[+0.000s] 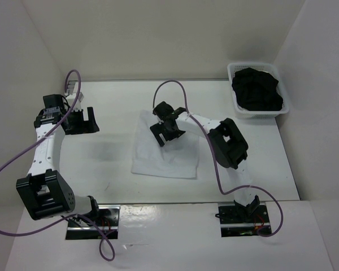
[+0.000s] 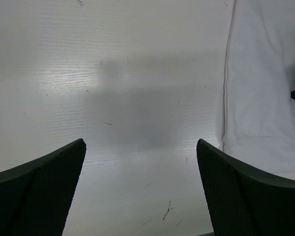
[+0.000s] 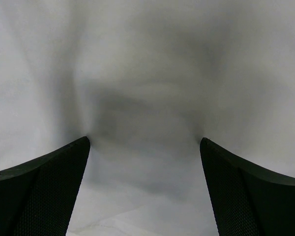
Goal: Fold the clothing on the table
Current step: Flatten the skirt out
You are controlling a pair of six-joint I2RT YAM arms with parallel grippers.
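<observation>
The white clothing (image 1: 164, 155) lies as a folded, roughly rectangular pad in the middle of the table (image 1: 107, 169). My right gripper (image 1: 168, 131) is open and low over its upper part; in the right wrist view both fingertips (image 3: 69, 162) press down on the wrinkled fabric (image 3: 147, 98), with nothing pinched between them. Far to the left my left gripper (image 1: 83, 120) stands open above bare table (image 2: 137, 98). In the left wrist view the clothing's left edge (image 2: 260, 98) shows at the right, apart from the fingers (image 2: 236, 187).
A white basket (image 1: 259, 90) holding a black bundle of clothing (image 1: 257, 89) stands at the back right corner. White walls close in the table on the left, back and right. Purple cables loop off both arms.
</observation>
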